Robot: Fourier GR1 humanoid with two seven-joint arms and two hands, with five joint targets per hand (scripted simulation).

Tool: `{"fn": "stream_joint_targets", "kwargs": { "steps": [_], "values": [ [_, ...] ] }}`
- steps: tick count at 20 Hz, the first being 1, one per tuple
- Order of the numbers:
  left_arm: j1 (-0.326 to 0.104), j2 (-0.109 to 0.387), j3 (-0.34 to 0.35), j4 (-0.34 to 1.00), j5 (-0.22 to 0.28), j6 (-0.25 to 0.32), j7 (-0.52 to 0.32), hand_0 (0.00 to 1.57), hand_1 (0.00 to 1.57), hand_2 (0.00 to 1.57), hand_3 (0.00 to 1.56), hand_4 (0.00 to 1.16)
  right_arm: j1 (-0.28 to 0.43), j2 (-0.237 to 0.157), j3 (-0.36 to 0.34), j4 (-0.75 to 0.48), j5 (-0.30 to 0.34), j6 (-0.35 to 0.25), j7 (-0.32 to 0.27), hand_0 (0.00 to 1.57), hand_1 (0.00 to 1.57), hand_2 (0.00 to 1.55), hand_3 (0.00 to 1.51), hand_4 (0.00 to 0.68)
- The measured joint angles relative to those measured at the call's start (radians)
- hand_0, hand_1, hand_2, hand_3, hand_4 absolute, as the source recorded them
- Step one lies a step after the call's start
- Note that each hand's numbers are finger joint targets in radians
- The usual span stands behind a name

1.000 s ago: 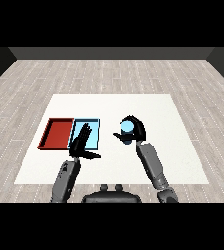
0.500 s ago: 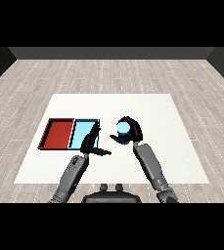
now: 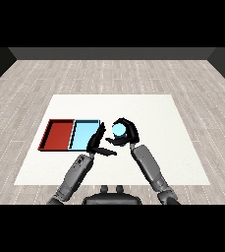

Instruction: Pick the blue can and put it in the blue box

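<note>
The blue can (image 3: pixel 119 130) is a small light blue cylinder held above the table, just right of the light blue tray (image 3: pixel 83 134). My right hand (image 3: pixel 127 134) is curled round the can, fingers arching over its top and thumb beneath. My left hand (image 3: pixel 97 141) is open with straight fingers, standing at the blue tray's right edge, close to the can's left side. The blue tray holds nothing.
The red tray (image 3: pixel 58 134) lies left of the blue tray, touching it, and holds nothing. The white table (image 3: pixel 158 123) spreads wide to the right and behind; its front edge runs near my forearms.
My right hand has carried the blue can leftward toward the blue tray. My left hand has shifted right, off the tray, to stand next to the can.
</note>
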Motion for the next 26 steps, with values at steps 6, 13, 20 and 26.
{"fn": "stream_joint_targets", "kwargs": {
  "steps": [6,13,20,26],
  "values": [
    [-0.028,0.000,-0.043,0.076,0.042,0.028,-0.049,0.00,0.00,0.00,0.00,0.00,-0.011,-0.002,0.041,-0.009,-0.004,-0.025,0.005,1.43,1.43,1.46,1.42,0.614],
    [-0.063,0.000,-0.068,0.108,0.073,0.042,-0.069,0.00,0.00,0.00,0.00,0.00,-0.030,-0.001,0.085,-0.005,-0.010,-0.053,0.007,1.44,1.44,1.47,1.42,0.615],
    [-0.066,0.003,-0.102,0.118,0.076,0.055,-0.084,0.00,0.00,0.00,0.00,0.00,0.000,0.000,0.134,0.025,-0.046,-0.054,-0.053,1.47,1.47,1.47,1.42,0.585],
    [-0.102,0.001,-0.080,0.130,0.084,0.037,-0.079,0.00,0.00,0.00,0.00,0.00,0.002,0.000,0.165,-0.020,-0.034,-0.073,-0.013,1.46,1.46,1.45,1.40,0.556]
  ]
}}
